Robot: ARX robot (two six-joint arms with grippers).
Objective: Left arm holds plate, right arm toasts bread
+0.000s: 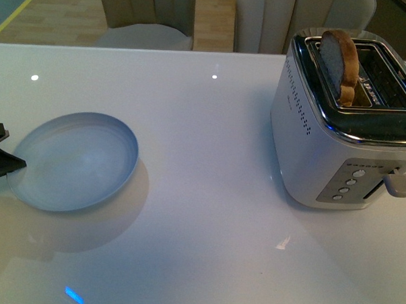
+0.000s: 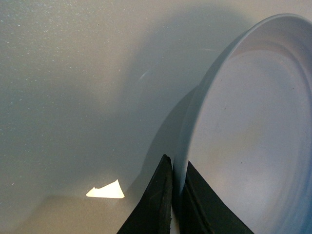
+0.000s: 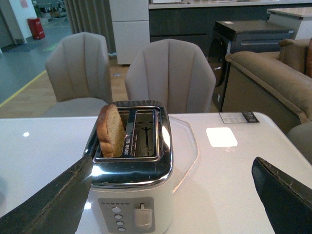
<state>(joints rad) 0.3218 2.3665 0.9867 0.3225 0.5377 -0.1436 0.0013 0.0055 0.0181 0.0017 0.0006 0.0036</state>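
Note:
The pale blue-grey plate (image 1: 74,161) hangs a little above the white table at the left, casting a shadow beneath it. My left gripper (image 1: 4,158) is shut on its left rim; in the left wrist view the two black fingers (image 2: 153,204) pinch the plate's edge (image 2: 181,161). The bread (image 1: 340,65), a tan slice with brown crust, stands upright in the left slot of the white and chrome toaster (image 1: 342,131) at the right. The right wrist view shows the bread (image 3: 111,130) poking out of the toaster (image 3: 130,183). My right gripper (image 3: 170,185) is open, well short of the toaster, holding nothing.
The toaster's lever (image 1: 397,184) and round buttons (image 1: 350,183) face the front right. Beige chairs (image 3: 168,75) stand behind the table's far edge, and a sofa (image 3: 273,83) lies to the right. A small card (image 3: 239,117) rests near the table's far corner.

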